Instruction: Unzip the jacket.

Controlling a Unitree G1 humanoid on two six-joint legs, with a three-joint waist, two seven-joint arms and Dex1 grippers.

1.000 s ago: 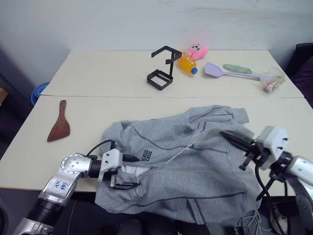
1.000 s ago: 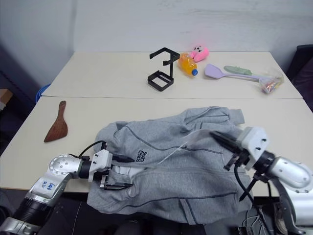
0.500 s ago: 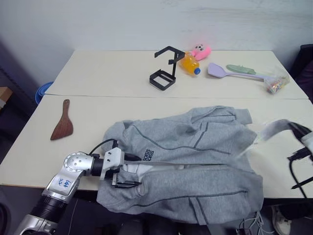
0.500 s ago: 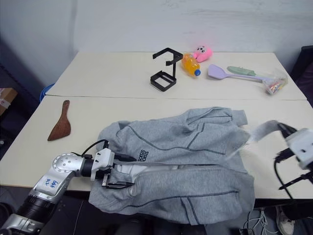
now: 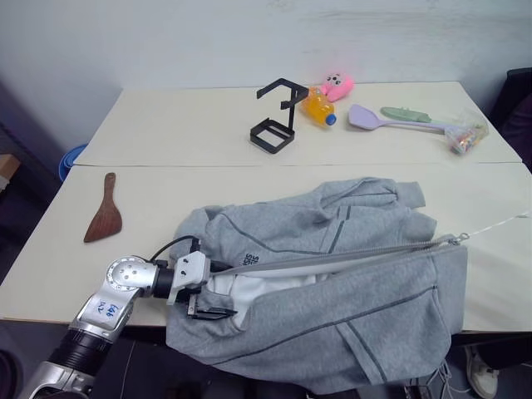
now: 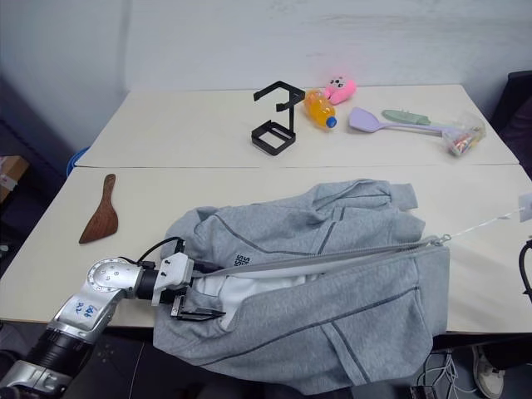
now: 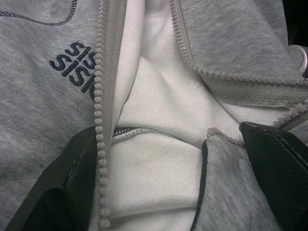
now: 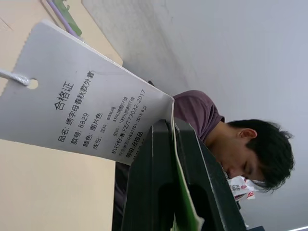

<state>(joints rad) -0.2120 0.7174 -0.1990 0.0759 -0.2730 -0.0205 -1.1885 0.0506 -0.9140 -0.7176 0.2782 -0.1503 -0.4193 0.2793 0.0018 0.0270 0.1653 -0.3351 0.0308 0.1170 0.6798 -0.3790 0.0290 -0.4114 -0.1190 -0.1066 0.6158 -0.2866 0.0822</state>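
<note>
Head view, what is going on?
— The big, soft, light grey fleece jacket (image 5: 332,291) is lying on the pale smooth table (image 5: 166,191), hanging over its near edge. The zip is looking open most of the way, so I think the unzipping step is nearly done.

— What is the left gripper (image 5: 218,291) doing?
— Its two black fingers are standing wide apart, one on each side of the jacket's open end. The fluffy white lining (image 7: 159,144) is sitting between the jaws, and the bumpy zip teeth (image 7: 100,120) are running just beside one finger (image 7: 72,178). It is bracing the cloth, not pinching it.

— And the right gripper (image 8: 173,159)?
— It is clenched on the flat white paper tag (image 8: 86,110) with small black print. A thin string (image 5: 499,224) is running from the zip pull (image 5: 458,238) out toward it.

— What is next?
— I think a little more pull along the zip line, gently, since paper and string could be tearing.
</note>
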